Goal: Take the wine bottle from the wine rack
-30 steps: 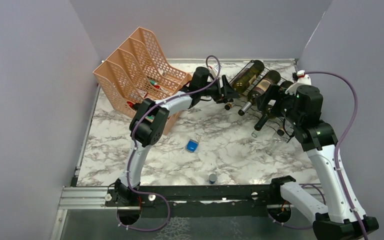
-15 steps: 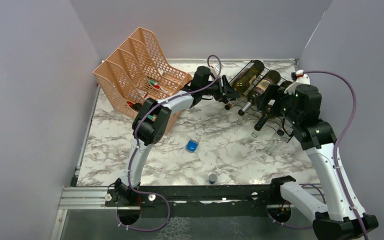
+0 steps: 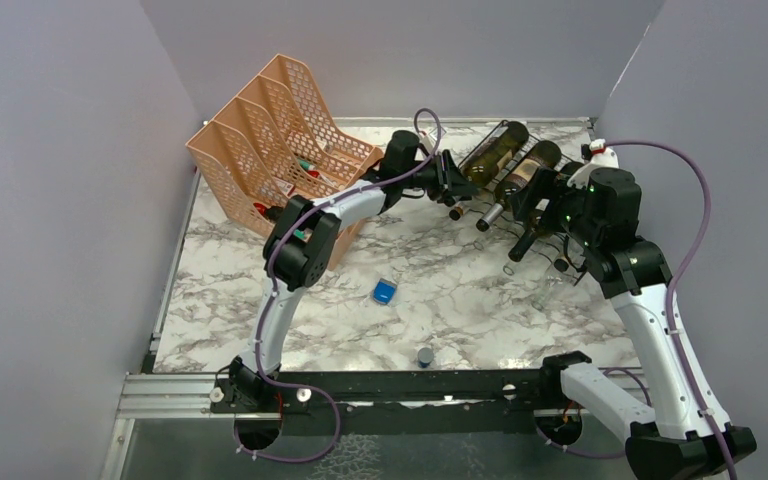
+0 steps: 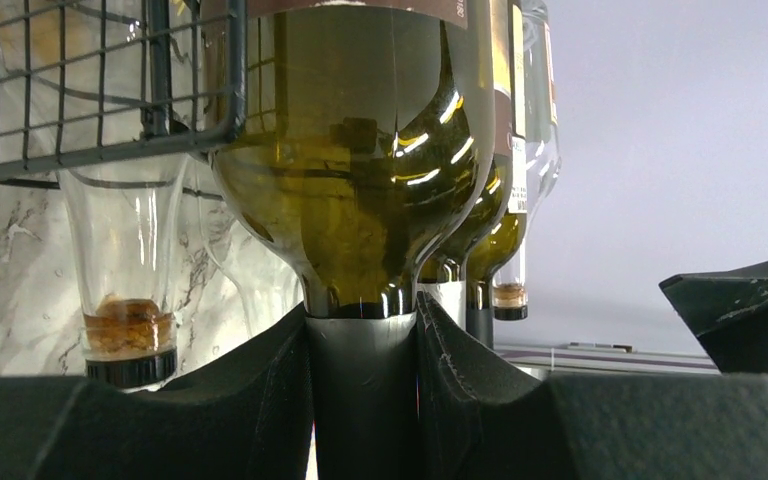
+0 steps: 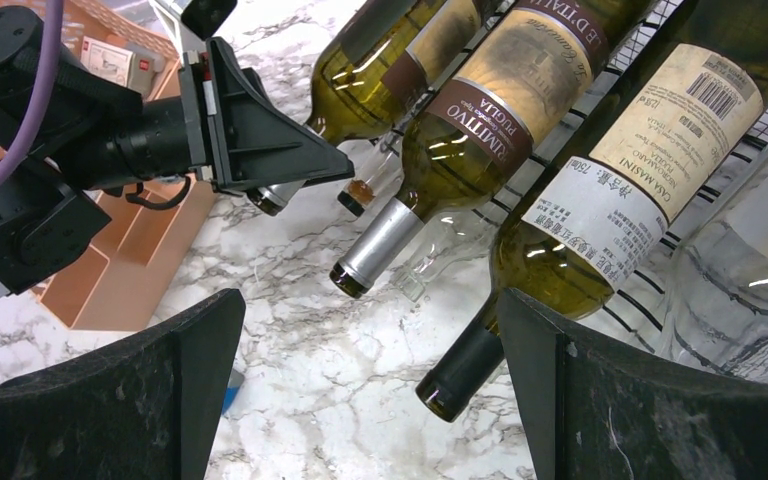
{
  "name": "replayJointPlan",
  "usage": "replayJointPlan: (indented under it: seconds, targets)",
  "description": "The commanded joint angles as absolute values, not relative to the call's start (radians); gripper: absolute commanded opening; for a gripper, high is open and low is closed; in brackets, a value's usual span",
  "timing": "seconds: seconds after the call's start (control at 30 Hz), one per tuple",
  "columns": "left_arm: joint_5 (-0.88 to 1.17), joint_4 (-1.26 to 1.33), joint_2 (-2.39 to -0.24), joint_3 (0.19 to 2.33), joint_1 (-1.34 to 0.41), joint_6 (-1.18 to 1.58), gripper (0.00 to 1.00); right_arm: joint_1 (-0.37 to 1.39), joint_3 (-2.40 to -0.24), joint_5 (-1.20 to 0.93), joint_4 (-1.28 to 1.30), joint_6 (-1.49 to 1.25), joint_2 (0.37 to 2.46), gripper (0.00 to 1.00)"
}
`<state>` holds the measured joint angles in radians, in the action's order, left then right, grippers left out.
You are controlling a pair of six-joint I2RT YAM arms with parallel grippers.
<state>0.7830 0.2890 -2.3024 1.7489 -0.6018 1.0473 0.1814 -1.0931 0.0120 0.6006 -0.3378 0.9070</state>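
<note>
The black wire wine rack stands at the back right of the marble table, with several bottles lying in its cradles, necks pointing toward the near left. My left gripper is shut on the silver foil neck of the leftmost green wine bottle, which still lies in the rack. My right gripper is open, hovering above the rack's front; in its wrist view a dark-capped bottle neck lies between its fingers.
A peach mesh file organizer stands at the back left beside my left arm. A small blue object and a small grey cylinder lie on the table nearer the front. Grey walls close in on both sides.
My left gripper and forearm have shifted slightly, and the gripper has closed on the bottle neck. The right arm has barely moved.
</note>
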Motion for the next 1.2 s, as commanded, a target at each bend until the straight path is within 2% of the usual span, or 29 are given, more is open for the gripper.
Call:
replayJointPlan:
  seconds: [0.0, 0.13, 0.47, 0.77, 0.87, 1.0, 1.17]
  targets:
    - [0.844, 0.345, -2.174, 1.74, -0.596, 1.047, 0.09, 0.176, -1.101, 0.016, 0.59, -0.317, 0.912, 1.0]
    - [0.846, 0.349, -2.111, 1.703, -0.593, 1.039, 0.0, 0.176, -1.11, 0.015, 0.596, -0.316, 0.922, 1.0]
    - [0.88, 0.356, -1.984, 1.629, -0.574, 1.043, 0.0, 0.176, -1.118, -0.065, 0.57, -0.272, 0.929, 1.0]
    - [0.937, 0.35, -1.66, 1.285, -0.434, 1.05, 0.0, 0.181, -1.151, -0.276, 0.446, -0.252, 0.999, 1.0]
    - [0.941, 0.277, -1.532, 1.186, -0.388, 1.014, 0.0, 0.267, -1.167, -0.257, 0.389, -0.211, 1.061, 1.0]
    - [0.862, 0.004, -1.4, 1.157, -0.367, 0.859, 0.0, 0.534, -1.185, -0.07, 0.228, -0.015, 1.128, 1.0]
    - [0.843, -0.047, -1.299, 1.077, -0.367, 0.881, 0.0, 0.668, -1.158, -0.052, 0.018, 0.35, 1.211, 1.0]
